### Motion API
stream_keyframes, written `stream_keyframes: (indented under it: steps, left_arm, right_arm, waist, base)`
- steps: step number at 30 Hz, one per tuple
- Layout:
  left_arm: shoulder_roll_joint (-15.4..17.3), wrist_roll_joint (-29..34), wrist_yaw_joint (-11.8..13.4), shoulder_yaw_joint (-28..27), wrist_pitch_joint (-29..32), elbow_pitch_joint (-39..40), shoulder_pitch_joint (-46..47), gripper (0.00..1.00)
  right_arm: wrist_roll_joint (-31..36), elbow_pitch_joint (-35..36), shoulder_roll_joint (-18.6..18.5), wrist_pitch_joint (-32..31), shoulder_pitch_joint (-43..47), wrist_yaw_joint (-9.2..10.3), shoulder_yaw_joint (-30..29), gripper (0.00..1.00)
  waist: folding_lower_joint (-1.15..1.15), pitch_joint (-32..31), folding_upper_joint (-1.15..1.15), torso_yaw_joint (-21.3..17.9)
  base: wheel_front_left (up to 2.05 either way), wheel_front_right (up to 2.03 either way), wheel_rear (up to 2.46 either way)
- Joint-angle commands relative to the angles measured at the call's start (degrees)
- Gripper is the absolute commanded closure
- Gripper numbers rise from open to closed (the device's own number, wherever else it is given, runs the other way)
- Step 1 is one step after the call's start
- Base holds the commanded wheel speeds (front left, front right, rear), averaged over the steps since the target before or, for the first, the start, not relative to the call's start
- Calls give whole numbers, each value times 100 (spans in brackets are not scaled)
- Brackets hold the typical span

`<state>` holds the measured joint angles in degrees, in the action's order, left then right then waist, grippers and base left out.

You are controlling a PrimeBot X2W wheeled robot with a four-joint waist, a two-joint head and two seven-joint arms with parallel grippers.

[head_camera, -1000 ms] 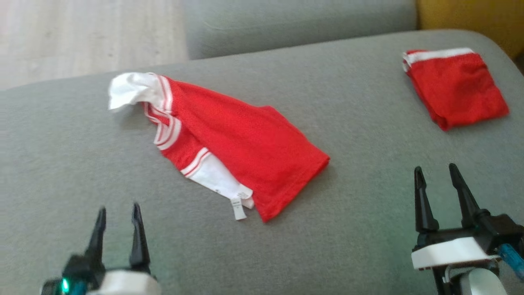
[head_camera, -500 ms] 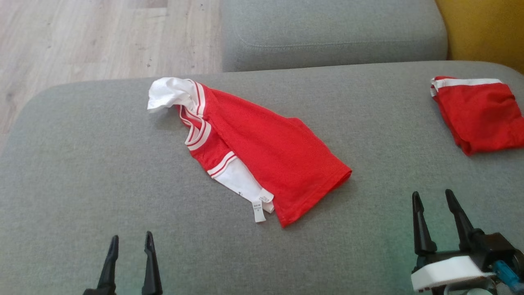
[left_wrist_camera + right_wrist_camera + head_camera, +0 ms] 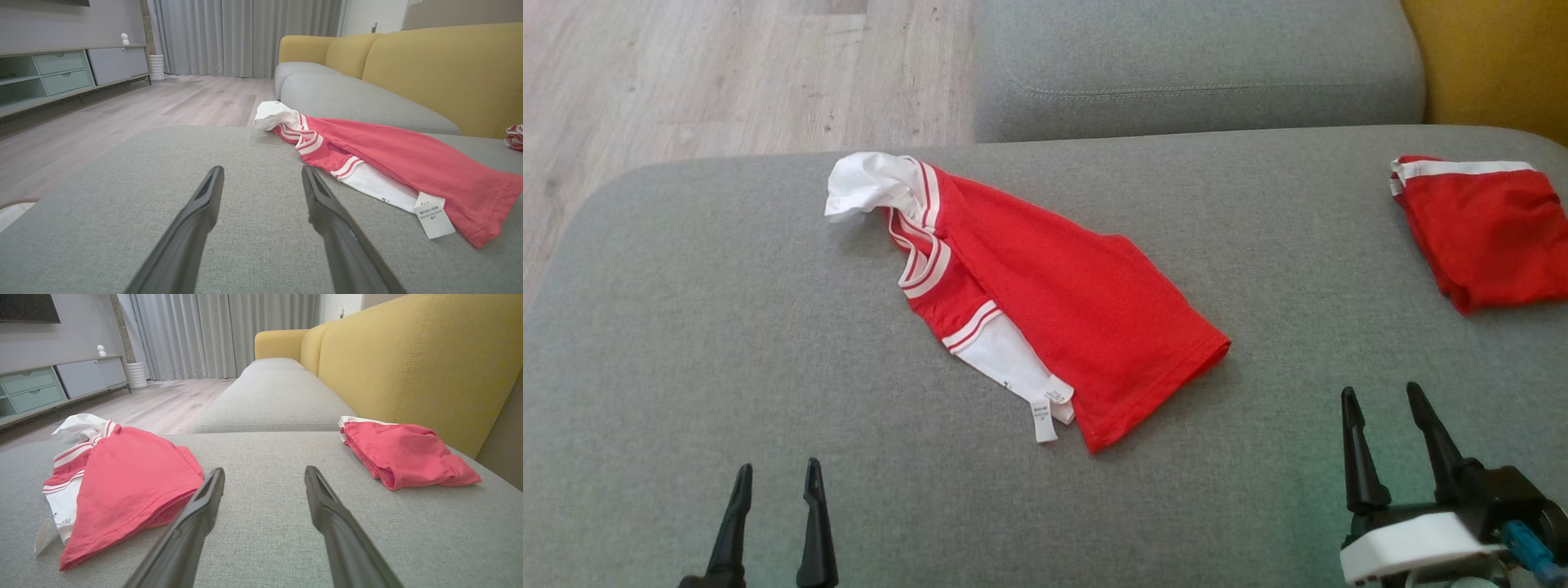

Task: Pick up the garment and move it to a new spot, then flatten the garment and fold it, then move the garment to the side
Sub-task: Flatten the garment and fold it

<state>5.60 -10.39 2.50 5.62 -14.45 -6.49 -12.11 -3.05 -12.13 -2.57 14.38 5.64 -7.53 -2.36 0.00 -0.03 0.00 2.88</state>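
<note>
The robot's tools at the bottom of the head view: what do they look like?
Each tool is a pair of long, slim black fingers that taper to blunt, rounded tips. On the right tool the fingers rise from a chunky black base, with a curved white casing beneath it and a small blue part at its side. The left tool has the same black fingers.

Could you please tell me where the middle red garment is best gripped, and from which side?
Probably the near hem corner of the garment, approached from the right by the right end effector: that corner juts toward it, with bare cushion beside it.
</note>
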Motion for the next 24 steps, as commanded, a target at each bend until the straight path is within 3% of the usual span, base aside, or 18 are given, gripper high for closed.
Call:
stream_keyframes:
  steps: [1, 8, 15, 24]
  left_arm:
    - [-63, 76, -49, -255, -54, 162, 153, 0]
    - [-198, -95, -277, -233, -54, 297, 444, 0]
    - [-263, -559, -551, 418, 65, -112, 1635, 0]
    - [-271, -2415, -630, 1245, 555, -1403, 3040, 0]
  right_arm:
    - [-41, 129, -31, 62, -158, 4, 156, 0]
    - [-14, 166, -31, 62, -298, 4, 213, 0]
    - [-53, 294, -31, 62, -564, 4, 392, 0]
    - [-116, 362, -31, 62, -897, 4, 545, 0]
  waist:
    - [0, 6, 0, -20]
    - [0, 152, 0, -190]
    - [0, 609, 0, -498]
    - [0, 1247, 0, -901]
  base:
    - [0, 0, 0]
    - [0, 0, 0]
    - [0, 0, 0]
    - [0, 0, 0]
